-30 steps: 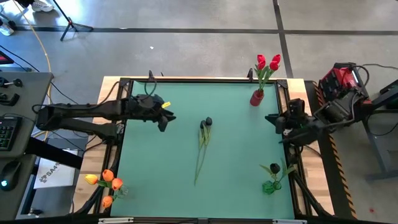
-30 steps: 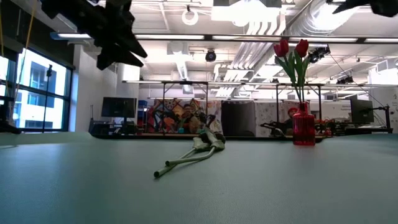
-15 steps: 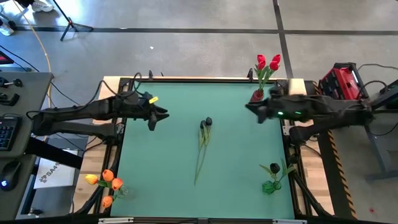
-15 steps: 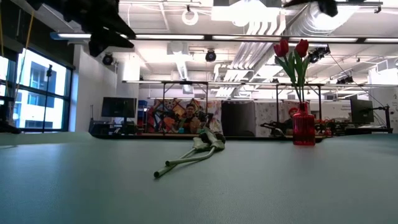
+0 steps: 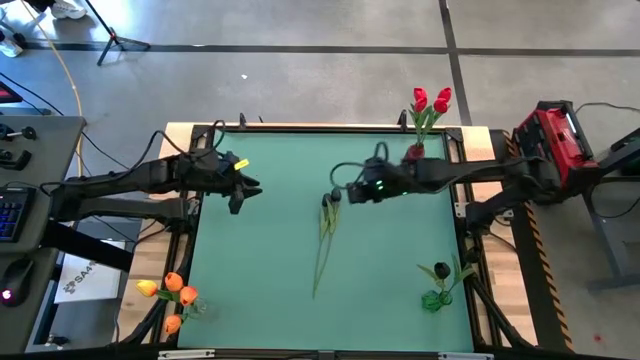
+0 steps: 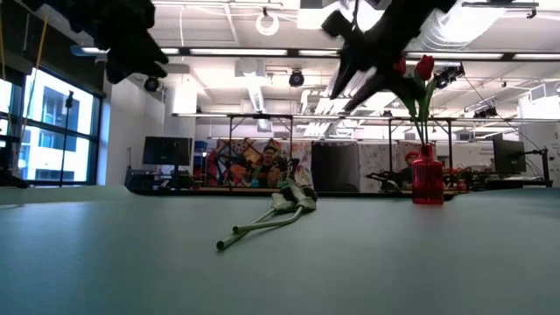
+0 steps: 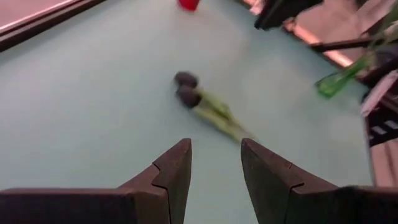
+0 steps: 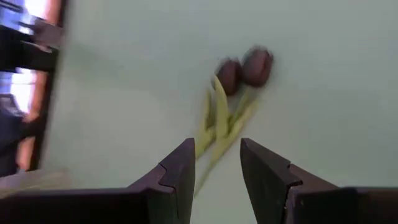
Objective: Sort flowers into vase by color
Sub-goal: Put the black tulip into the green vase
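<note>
Right end effector [image 5: 347, 193] parted, seemingly empty, above dark flowers [image 5: 330, 199].

Dark tulips [image 5: 327, 205]: two, lying flat mid-table, stems together.
Red tulips [image 5: 430, 100]: upright in red vase [image 5: 413, 154].
Orange tulips [image 5: 170, 292]: near-left corner.
Dark tulip [image 5: 441, 270]: in green vase [image 5: 433, 298].

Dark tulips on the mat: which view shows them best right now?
The right wrist view: both dark tulips lie close, heads and stems clear, beyond the open right gripper. The left wrist view shows them farther off, the high view small, the low view mostly stems.
</note>
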### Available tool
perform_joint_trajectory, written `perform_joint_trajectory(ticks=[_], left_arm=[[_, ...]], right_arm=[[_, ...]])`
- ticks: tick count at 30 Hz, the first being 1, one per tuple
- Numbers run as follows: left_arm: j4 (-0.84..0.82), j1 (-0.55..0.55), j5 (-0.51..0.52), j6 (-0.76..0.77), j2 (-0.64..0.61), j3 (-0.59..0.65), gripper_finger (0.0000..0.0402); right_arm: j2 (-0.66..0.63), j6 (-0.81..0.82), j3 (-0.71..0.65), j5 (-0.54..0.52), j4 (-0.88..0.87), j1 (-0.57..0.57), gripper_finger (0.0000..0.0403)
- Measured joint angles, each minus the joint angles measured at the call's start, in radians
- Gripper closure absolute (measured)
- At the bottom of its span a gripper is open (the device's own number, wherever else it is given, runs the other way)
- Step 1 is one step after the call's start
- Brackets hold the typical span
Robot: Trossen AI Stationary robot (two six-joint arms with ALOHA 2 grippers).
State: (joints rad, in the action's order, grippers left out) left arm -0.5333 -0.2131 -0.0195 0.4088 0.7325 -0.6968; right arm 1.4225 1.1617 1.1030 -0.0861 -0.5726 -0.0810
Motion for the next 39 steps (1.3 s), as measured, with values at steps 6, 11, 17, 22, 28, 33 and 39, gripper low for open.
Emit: perform_joint_trajectory(ticks=[6, 11, 17, 22, 28, 33, 39], left_arm=[[-0.047, -0.001, 0.005, -0.037, -0.075, 0.016, 0.0275], [-0.041, -0.003, 0.005, -0.015, -0.143, 0.065, 0.0275], [-0.041, -0.002, -0.006, 0.049, -0.155, 0.116, 0.0275], [-0.039, 0.000, -0.006, 0.061, -0.157, 0.135, 0.0275], [-0.008, 0.001, -0.002, 0.063, -0.209, 0.194, 0.0275], [0.104, 0.024, -0.010, 0.136, -0.261, 0.301, 0.0275], [0.189, 0.037, 0.005, 0.166, -0.257, 0.359, 0.0275]], right_arm=[[0.158, 0.101, 0.000, 0.024, 0.053, 0.018, 0.0286], [0.235, 0.135, 0.000, 0.036, 0.145, 0.032, 0.0286], [0.303, 0.167, 0.000, 0.036, 0.215, 0.030, 0.0286], [0.355, 0.183, 0.000, 0.039, 0.261, 0.031, 0.0286], [0.398, 0.201, 0.000, 0.053, 0.276, 0.043, 0.0286], [0.400, 0.200, 0.000, 0.035, 0.273, 0.047, 0.0286], [0.400, 0.164, 0.000, 0.000, 0.238, -0.005, 0.0286]])
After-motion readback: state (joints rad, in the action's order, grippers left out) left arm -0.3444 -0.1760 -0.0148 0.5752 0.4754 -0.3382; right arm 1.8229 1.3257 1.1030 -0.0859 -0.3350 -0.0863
